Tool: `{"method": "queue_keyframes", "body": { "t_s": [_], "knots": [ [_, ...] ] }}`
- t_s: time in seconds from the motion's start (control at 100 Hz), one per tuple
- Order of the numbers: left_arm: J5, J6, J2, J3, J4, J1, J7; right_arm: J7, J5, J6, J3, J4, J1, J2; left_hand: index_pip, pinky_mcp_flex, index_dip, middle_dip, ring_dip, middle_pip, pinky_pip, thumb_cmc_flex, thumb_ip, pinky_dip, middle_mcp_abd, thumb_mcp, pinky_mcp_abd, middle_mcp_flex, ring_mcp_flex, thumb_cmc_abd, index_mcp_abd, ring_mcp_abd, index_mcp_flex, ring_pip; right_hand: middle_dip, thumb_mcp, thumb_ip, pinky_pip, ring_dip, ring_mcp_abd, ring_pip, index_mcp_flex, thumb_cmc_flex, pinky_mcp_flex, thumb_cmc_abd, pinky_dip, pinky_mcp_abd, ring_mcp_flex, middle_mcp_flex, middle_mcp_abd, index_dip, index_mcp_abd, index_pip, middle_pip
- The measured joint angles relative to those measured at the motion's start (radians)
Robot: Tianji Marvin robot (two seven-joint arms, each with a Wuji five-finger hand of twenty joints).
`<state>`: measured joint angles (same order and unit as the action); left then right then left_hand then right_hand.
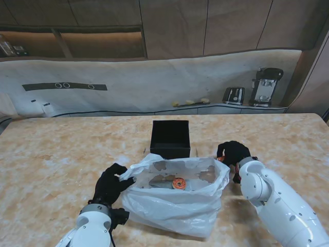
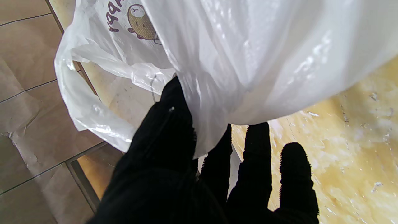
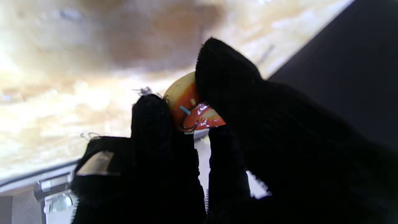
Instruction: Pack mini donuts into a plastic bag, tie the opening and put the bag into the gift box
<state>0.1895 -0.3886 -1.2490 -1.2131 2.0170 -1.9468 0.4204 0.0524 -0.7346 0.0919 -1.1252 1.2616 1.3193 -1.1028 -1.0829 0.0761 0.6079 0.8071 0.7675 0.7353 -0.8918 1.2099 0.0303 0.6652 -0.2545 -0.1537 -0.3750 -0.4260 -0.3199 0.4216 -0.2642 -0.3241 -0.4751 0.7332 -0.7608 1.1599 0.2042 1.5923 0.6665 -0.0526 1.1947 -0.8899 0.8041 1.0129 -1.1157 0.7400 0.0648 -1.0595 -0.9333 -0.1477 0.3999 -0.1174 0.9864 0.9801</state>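
stand view: packing step in hand. the plastic bag [image 1: 177, 198] lies open, one mini donut [image 1: 179, 183] inside, the gift box [image 1: 170, 139] just beyond it. the left hand [image 1: 110, 183] grips the bag's left rim.

left wrist: fingers [image 2: 164, 137] pinch the bag film.

right wrist: right hand [image 3: 199, 146] fingertips closed on a second donut [image 3: 189, 109]. next, judged: carry it over the opening and release.

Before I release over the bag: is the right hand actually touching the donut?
Touching. The right wrist view shows the right hand with its fingertips pinching the orange-iced donut from both sides.
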Motion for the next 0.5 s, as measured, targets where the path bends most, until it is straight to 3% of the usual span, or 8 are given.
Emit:
{"method": "queue_keyframes", "body": {
  "t_s": [0.23, 0.5],
  "knots": [
    [0.000, 0.002, 0.000, 0.001, 0.000, 0.000, 0.003, -0.009, -0.011, -0.085, -0.115, 0.177, 0.082, 0.006, 0.000, 0.000, 0.000, 0.000, 0.000, 0.000, 0.000, 0.000, 0.000, 0.000, 0.000, 0.000, 0.000, 0.000, 0.000, 0.000, 0.000, 0.000, 0.000, 0.000, 0.000, 0.000, 0.000, 0.000, 0.000, -0.002, 0.000, 0.000, 0.000, 0.000, 0.000, 0.004, 0.002, 0.000, 0.000, 0.000, 0.000, 0.000, 0.000, 0.000],
    [0.000, 0.007, 0.000, 0.003, -0.002, 0.000, 0.006, -0.041, -0.007, -0.186, -0.188, 0.340, 0.139, 0.013, 0.000, 0.000, 0.000, 0.000, 0.000, 0.000, 0.000, 0.000, 0.000, 0.000, 0.000, 0.000, 0.000, 0.000, 0.000, 0.000, 0.000, 0.000, 0.000, 0.000, 0.000, 0.000, -0.001, 0.000, 0.000, -0.004, 0.000, 0.000, 0.000, -0.003, 0.000, 0.012, 0.003, 0.003, 0.000, 0.000, 0.000, 0.000, 0.000, 0.000]
  ]
}}
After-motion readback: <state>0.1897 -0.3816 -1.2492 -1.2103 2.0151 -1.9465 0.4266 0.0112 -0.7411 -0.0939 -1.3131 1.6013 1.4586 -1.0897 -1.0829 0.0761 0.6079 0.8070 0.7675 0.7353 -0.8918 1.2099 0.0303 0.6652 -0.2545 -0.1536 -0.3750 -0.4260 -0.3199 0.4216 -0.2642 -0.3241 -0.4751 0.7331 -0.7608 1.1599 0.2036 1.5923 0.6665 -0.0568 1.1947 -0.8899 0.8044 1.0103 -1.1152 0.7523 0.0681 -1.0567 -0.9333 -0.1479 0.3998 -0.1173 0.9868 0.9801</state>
